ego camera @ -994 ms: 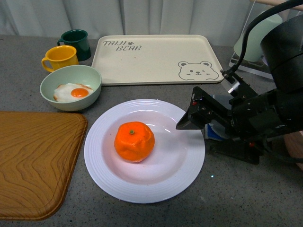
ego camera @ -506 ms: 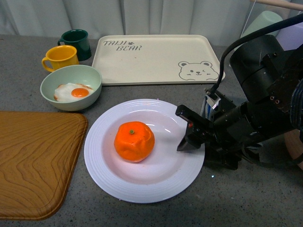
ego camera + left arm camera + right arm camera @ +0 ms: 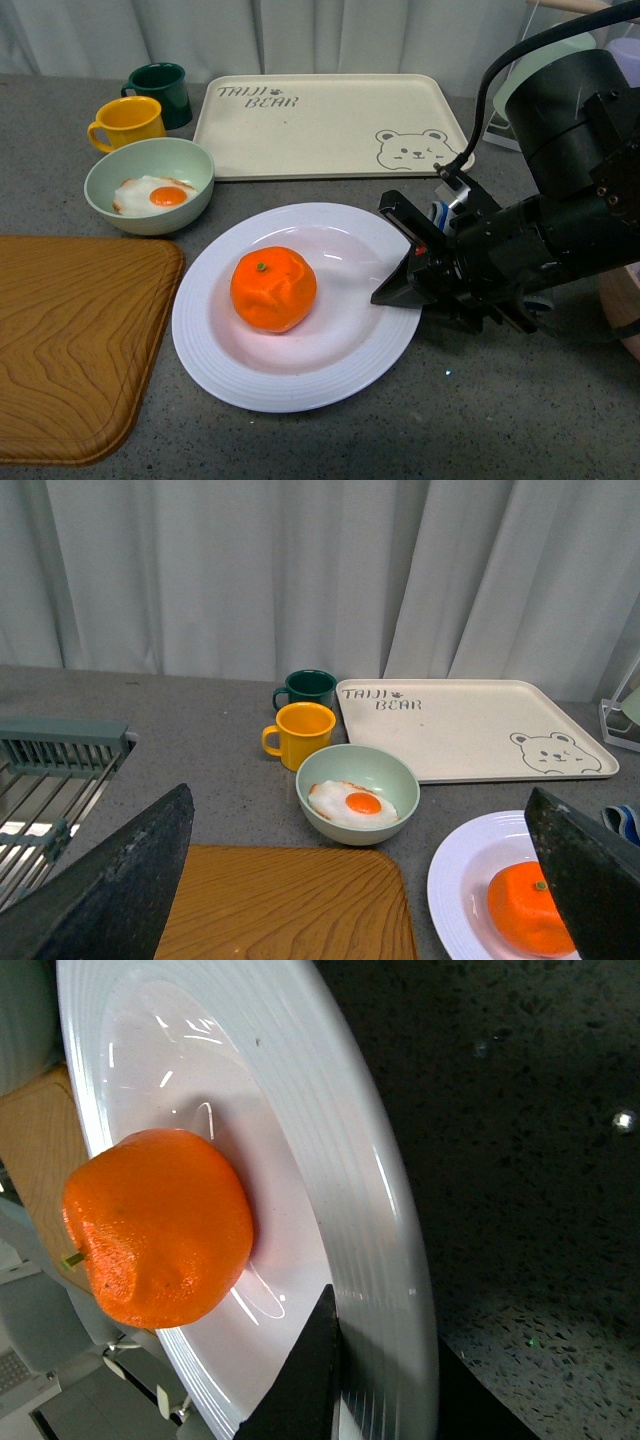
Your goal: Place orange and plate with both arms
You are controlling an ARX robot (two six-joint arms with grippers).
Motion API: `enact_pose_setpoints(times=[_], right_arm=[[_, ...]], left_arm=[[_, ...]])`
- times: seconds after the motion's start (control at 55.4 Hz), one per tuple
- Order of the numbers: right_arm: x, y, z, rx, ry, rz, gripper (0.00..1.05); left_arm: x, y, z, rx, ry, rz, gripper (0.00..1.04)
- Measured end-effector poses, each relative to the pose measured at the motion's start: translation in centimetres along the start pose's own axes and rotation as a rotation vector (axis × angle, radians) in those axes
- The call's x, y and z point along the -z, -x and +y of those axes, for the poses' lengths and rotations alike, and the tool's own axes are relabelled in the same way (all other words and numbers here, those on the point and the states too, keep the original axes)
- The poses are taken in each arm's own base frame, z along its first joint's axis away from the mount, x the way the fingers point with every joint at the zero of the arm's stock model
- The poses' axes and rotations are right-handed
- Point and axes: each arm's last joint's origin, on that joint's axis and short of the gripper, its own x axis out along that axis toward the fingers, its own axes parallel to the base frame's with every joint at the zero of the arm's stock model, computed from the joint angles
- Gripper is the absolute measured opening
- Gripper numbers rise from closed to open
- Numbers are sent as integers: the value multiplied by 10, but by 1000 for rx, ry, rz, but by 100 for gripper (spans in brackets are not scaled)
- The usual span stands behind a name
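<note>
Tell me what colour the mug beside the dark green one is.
The mug is yellow, clearest in the front view.

Bright, even light; sharp focus.

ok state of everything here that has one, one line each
orange: on the plate
plate: tilted on counter, rim gripped
right gripper: shut on plate rim
left gripper: open, holding nothing
green bowl: holds fried egg
bear tray: bare

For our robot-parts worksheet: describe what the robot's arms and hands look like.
The right arm is bulky and black with scuffed housing, and a black cable arcs over it. Its right hand has black, wedge-shaped fingers. The left hand's fingers are black and speckled with wear.
</note>
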Motion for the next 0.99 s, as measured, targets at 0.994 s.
enact_pose_setpoints(times=[0.994], right_arm=[[-110, 16, 13, -383, -33, -272, 4]], left_arm=[[0, 0, 0, 0, 0, 0, 98]])
